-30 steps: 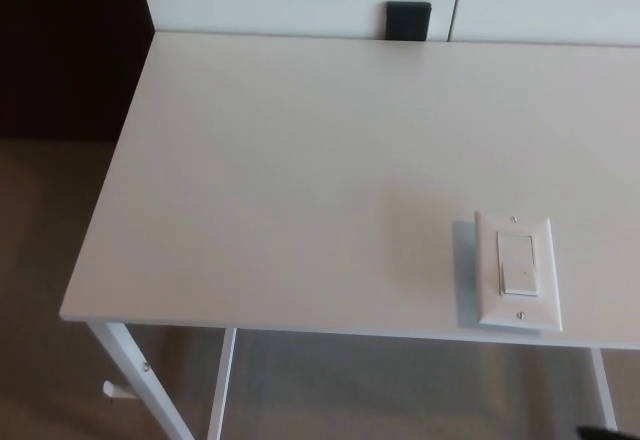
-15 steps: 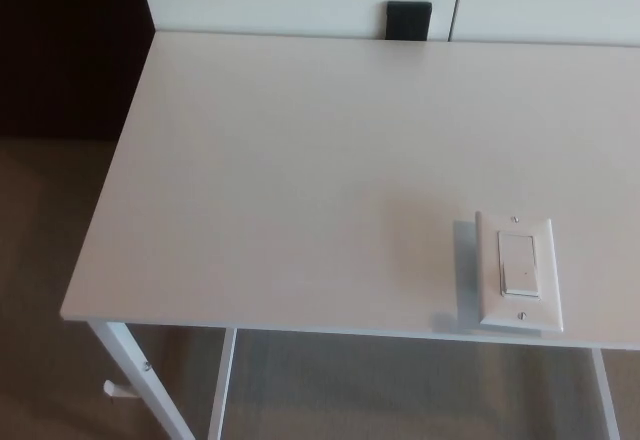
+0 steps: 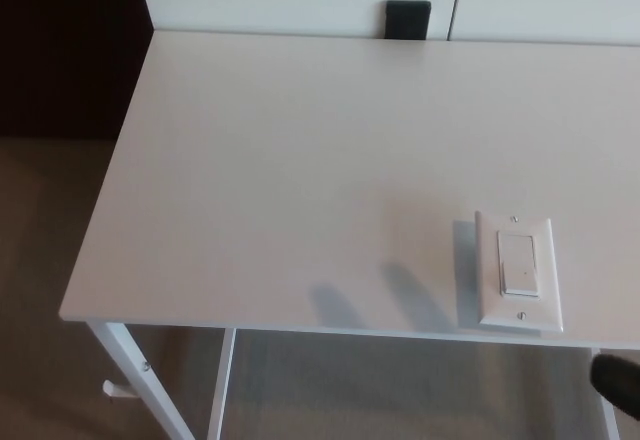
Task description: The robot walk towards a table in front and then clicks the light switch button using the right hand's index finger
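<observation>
Right robot hand (image 3: 618, 380): only a dark tip shows at the lower right corner of the head view, below the front edge of the desk (image 3: 300, 160); whether its fingers are spread or closed cannot be told from so small a part. Half a second ago this corner was bare, so the hand has just risen into view. The left robot hand does not show. Two soft finger-like shadows (image 3: 375, 300) now lie on the desk top near the front edge, to the left of the light switch (image 3: 518, 270); neither earlier picture had them, which suggests an arm is being lifted over the work. The light switch itself, a white plate with a rocker button (image 3: 517, 263) and two screws, lies flat on the desk near its front right edge, unmoved. A black block (image 3: 408, 18) sits at the far edge against the white panel. Judgement: the walk seems finished and the reach is beginning; the button is not yet touched, and the hand must travel up and left to press it.
</observation>
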Robot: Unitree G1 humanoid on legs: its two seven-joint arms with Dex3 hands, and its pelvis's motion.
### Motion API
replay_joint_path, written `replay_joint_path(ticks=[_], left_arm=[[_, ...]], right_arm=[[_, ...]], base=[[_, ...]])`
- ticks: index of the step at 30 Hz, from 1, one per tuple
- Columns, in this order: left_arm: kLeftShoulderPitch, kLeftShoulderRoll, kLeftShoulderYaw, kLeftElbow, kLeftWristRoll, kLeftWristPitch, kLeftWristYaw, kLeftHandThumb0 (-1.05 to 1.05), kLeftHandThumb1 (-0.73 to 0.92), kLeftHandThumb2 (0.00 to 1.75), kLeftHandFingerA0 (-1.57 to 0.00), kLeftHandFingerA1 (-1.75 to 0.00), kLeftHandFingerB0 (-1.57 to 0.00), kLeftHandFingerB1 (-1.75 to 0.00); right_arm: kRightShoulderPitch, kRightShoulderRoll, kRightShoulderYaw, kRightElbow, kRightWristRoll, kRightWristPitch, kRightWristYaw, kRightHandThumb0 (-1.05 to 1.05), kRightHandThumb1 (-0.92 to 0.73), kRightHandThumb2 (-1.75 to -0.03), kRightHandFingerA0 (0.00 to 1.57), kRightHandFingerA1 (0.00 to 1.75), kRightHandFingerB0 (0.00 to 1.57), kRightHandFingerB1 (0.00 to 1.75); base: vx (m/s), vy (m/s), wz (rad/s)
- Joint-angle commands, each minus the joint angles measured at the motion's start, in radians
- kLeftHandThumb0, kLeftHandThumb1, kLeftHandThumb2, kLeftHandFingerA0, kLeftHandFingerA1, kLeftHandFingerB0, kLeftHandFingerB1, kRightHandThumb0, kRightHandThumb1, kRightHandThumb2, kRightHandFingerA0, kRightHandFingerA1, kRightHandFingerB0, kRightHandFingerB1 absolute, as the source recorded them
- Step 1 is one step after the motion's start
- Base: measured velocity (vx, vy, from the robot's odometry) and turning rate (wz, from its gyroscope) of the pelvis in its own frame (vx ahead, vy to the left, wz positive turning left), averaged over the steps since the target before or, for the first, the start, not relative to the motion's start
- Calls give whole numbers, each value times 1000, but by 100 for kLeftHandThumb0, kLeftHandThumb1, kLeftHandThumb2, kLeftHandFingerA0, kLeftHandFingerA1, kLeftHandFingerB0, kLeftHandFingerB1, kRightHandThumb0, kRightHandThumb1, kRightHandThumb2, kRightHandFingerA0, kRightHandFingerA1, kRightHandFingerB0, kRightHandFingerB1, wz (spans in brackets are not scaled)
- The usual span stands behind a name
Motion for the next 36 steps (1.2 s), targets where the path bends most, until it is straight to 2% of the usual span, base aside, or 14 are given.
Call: replay_joint_path(ticks=[1, 12, 17, 18, 19, 20, 21, 22, 26, 29, 30, 32, 35, 36], left_arm=[[13, 22, 21, -28, -14, 49, 2, -23, 51, 95, -38, -61, -12, -49], [9, 24, 20, -29, -13, 44, -3, -23, 52, 96, -39, -61, -12, -49], [11, 24, 22, -34, -18, 51, -4, -23, 51, 96, -37, -61, -12, -49], [12, 24, 21, -44, -17, 56, -1, -23, 52, 96, -36, -60, -11, -49], [14, 25, 19, -53, -14, 59, 2, -23, 52, 96, -36, -60, -11, -49], [9, 25, 19, -44, -10, 53, 5, -23, 51, 95, -37, -60, -12, -49], [4, 25, 22, -28, -12, 48, 1, -25, 50, 94, -37, -60, -12, -49], [2, 24, 23, -34, -13, 55, 5, -24, 50, 95, -38, -61, -13, -49], [5, 26, 24, -34, -16, 60, -1, -24, 50, 94, -37, -61, -12, -49], [5, 27, 25, -25, -16, 53, -3, -24, 51, 96, -38, -61, -12, -49], [7, 27, 24, -29, -15, 54, -3, -23, 52, 96, -39, -61, -12, -49], [9, 26, 23, -36, -13, 58, 0, -22, 53, 97, -40, -61, -13, -49], [13, 25, 22, -39, -11, 50, -3, -24, 51, 95, -36, -60, -12, -49], [13, 25, 22, -39, -10, 49, -3, -24, 50, 94, -36, -60, -12, -49]], right_arm=[[-102, -101, 78, 63, -569, 183, 67, -99, -60, -95, 0, 15, 11, 21], [-115, -122, 177, 132, -696, 286, 87, -80, -38, -72, 0, 11, 12, 33], [-112, -124, 218, 155, -731, 335, 101, -63, -41, -77, 0, 14, 13, 34], [-113, -125, 226, 158, -740, 347, 107, -64, -39, -54, 0, 9, 12, 28], [-115, -126, 232, 160, -748, 356, 113, -64, -39, -54, 0, 9, 12, 28], [-112, -127, 240, 161, -748, 369, 127, -59, -40, -77, 0, 17, 10, 27], [-108, -124, 251, 170, -755, 383, 134, -56, -37, -53, 0, 7, 7, 28], [-107, -125, 258, 175, -763, 392, 134, -57, -39, -74, 0, 14, 3, 19], [-95, -125, 281, 186, -781, 421, 126, -54, -36, -73, 0, 19, 3, 22], [-92, -129, 300, 200, -800, 448, 112, -53, -37, -52, 0, 15, 8, 26], [-91, -130, 303, 202, -805, 454, 111, -55, -38, -72, 0, 16, 6, 23], [-90, -134, 314, 200, -811, 473, 117, -53, -36, -57, 0, 10, 7, 25], [-87, -149, 331, 209, -819, 497, 102, -52, -35, -71, 0, 19, 5, 26], [-86, -152, 335, 210, -820, 505, 104, -51, -35, -56, 0, 7, 7, 24]], base=[[0, 0, 0], [0, 0, 0], [0, 0, 0], [0, 0, 0], [0, 0, 0], [0, 0, 0], [0, 0, 0], [0, 0, 0], [0, 0, 0], [0, 0, 0], [0, 0, 0], [0, 0, 0], [0, 0, 0], [0, 0, 0]])
